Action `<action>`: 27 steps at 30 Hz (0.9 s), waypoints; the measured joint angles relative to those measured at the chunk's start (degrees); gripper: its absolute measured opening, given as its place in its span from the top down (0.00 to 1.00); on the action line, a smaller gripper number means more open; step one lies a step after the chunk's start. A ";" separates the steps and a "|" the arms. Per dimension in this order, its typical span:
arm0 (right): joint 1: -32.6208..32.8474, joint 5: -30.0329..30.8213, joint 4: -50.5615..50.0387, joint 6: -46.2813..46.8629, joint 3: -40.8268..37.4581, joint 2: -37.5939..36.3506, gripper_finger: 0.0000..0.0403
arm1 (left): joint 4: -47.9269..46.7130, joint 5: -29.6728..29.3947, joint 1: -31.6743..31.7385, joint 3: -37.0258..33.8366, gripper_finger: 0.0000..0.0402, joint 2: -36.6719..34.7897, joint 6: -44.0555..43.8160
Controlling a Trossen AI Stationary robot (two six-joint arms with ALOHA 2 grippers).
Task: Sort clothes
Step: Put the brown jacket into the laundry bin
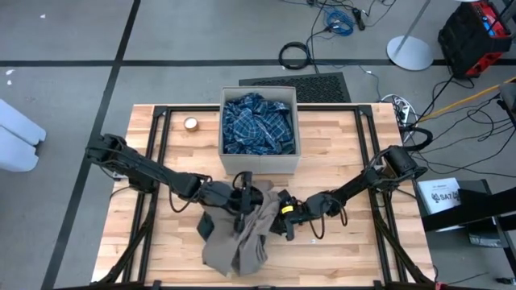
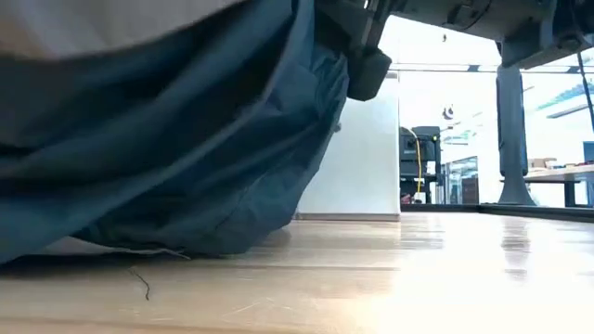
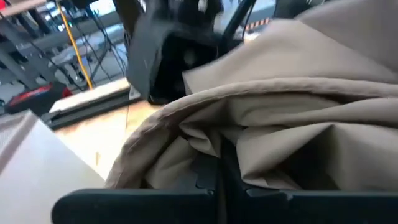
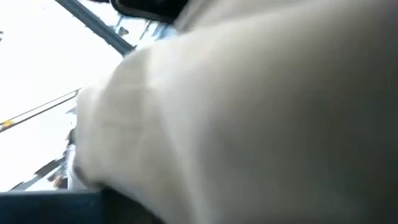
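Wooden slats form the surface [image 1: 339, 242], where two dark arms meet over a heap of clothes at its near middle. Largest in the heap is a tan-brown garment [image 1: 246, 238], draped toward the near edge, with a dark slate garment [image 1: 208, 225] showing at its left side. At the far middle stands a beige fabric box [image 1: 259, 95] holding a crumpled blue plaid shirt [image 1: 256, 122]. The left end effector [image 1: 242, 196] is pinched shut on a fold of the tan-brown garment, as its wrist view shows. The right end effector [image 1: 284, 216] presses against the same garment from the right; whether it holds the cloth cannot be told. A small roll of tape [image 1: 191, 123] lies left of the box.
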 joint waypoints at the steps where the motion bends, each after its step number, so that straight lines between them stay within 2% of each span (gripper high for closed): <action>1: 0.02 1.25 -0.10 -0.71 0.10 0.00 0.51 | -0.78 0.07 -0.17 0.00 0.98 -0.07 -0.04; 5: 1.05 7.03 -2.09 -3.53 0.28 -0.01 0.51 | -2.85 -0.65 -0.97 0.00 0.98 -0.24 0.02; 10: 2.24 13.33 -6.36 -3.10 0.30 -0.13 0.51 | -7.83 -1.78 -1.47 -0.14 0.98 -3.82 0.39; 14: 2.38 14.85 -5.22 -3.45 0.30 -0.20 0.51 | -7.76 6.27 -1.49 -0.15 0.98 -6.05 0.42; 16: 2.11 14.25 -3.73 -4.36 0.30 -0.20 0.51 | -7.88 8.32 -1.53 -0.15 0.96 -6.05 0.40; 20: 1.94 13.87 -1.39 -5.91 0.24 -0.15 0.51 | -8.00 8.37 -1.49 -0.13 0.86 -5.17 0.33; 27: 1.97 11.23 -0.55 -6.79 1.52 -0.13 0.51 | -6.46 8.29 -1.62 -0.13 0.62 -5.03 -0.14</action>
